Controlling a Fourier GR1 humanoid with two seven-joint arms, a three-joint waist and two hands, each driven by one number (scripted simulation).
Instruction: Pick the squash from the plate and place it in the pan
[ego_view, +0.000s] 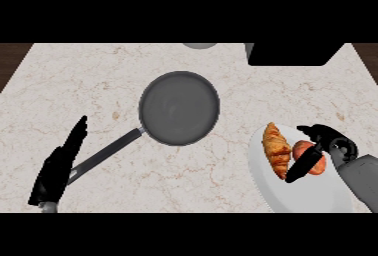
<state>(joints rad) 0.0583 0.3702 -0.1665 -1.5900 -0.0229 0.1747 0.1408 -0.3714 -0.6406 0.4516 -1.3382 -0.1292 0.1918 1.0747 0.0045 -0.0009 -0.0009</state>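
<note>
Pale beige marble-patterned counter (111, 75) with fine brown veining filling the view, dark wood surface (11, 60) showing past its far left and far right corners, black boxy object (295, 54) at the far right edge, a grey rounded object (199, 45) at the far edge, even light

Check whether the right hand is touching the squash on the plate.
Touching. In the head view, the right hand lies over the reddish squash on the plate, a finger crossing it with no gap.
</note>
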